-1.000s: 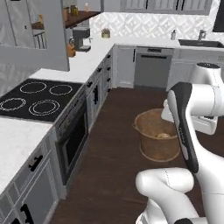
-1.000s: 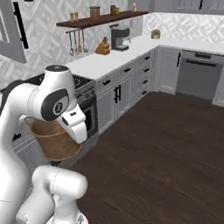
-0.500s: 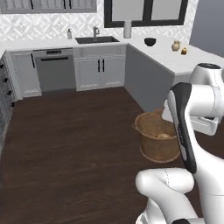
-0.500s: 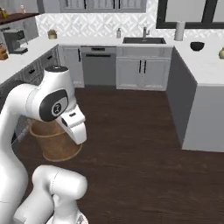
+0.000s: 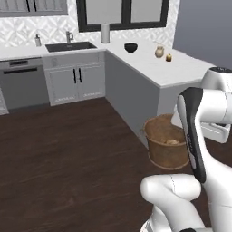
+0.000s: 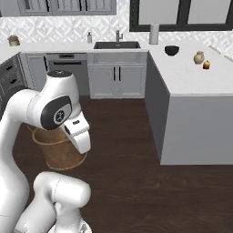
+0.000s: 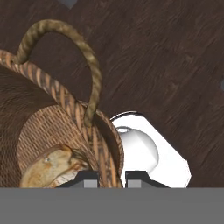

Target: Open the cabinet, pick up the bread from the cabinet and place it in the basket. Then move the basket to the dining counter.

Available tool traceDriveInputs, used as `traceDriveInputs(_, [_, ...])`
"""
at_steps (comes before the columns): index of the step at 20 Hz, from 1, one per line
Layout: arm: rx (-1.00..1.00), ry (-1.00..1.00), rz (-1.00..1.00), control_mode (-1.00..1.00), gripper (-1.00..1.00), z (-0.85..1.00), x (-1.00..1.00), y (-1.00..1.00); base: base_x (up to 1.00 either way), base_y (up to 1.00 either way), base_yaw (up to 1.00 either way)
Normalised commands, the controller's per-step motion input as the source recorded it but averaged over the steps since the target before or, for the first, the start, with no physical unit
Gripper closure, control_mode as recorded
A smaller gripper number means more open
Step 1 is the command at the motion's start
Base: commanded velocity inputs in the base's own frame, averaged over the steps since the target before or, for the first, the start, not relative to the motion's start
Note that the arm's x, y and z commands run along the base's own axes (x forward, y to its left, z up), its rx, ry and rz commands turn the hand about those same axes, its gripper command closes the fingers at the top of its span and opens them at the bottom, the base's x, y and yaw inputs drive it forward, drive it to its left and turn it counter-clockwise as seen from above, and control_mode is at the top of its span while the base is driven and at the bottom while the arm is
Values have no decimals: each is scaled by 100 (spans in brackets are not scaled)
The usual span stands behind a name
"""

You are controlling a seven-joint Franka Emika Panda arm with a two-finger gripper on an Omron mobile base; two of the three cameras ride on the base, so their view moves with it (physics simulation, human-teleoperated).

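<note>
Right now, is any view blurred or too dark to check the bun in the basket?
Hand view: sharp and evenly lit, golden-brown bun inside the round brown woven basket, gripper shut on its rim. Left base view: soft, bun just a small blob.

A black sink (image 5: 70,46) with its faucet (image 5: 68,36) sits under the dark-framed window (image 5: 122,13) — beside a paper-towel roll (image 5: 105,33) and black bowl (image 5: 131,47).

Golden bread (image 7: 52,168) inside upright woven basket (image 5: 166,144)
</note>
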Motion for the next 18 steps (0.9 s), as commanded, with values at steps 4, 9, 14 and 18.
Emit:
traceDriveInputs(4, [0, 0, 0, 100, 100, 0, 0, 0, 100, -9, 0])
traceDriveInputs(9, [0, 0, 0, 100, 100, 0, 0, 0, 100, 0, -19])
traceDriveInputs(14, [0, 0, 0, 100, 100, 0, 0, 0, 100, 7, -52])
traceDriveInputs(18, [0, 0, 0, 100, 100, 0, 0, 0, 98, 28, -62])
